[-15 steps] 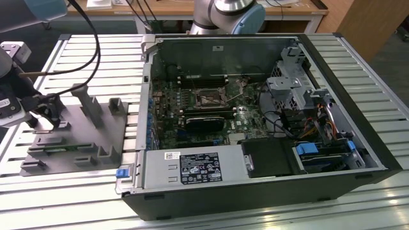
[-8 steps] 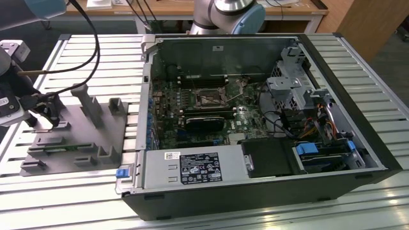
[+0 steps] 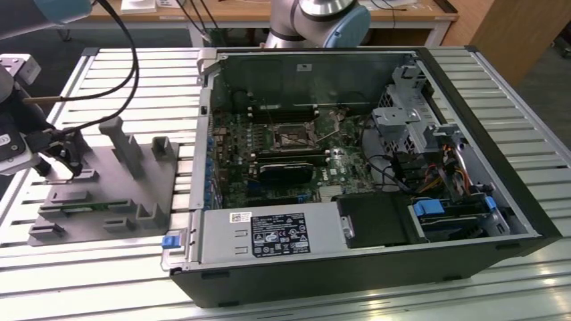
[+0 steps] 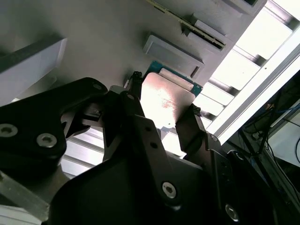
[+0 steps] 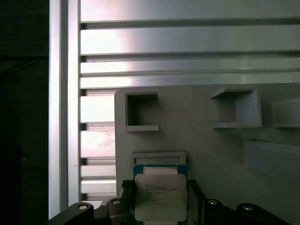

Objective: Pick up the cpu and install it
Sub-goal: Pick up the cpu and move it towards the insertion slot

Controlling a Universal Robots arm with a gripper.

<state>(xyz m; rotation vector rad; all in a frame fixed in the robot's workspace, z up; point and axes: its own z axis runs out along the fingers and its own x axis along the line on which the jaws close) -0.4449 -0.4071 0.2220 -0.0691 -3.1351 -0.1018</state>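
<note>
over grey tray (image 5: pixel 211 154) | hand (image 4: pixel 164 96) seems clamped on cpu (image 5: pixel 159 199) | exterior view: open computer case (image 3: pixel 357 284)

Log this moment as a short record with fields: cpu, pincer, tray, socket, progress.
cpu: silver top showing, gripped at two opposite edges
pincer: shut on the cpu, low over the tray
tray: grey, at the exterior view's left, beside the open computer case
socket: on the board inside the case, well apart from the pincer
progress: cpu gripped at the tray, not yet installed; whether it is lifted clear cannot be told
</note>
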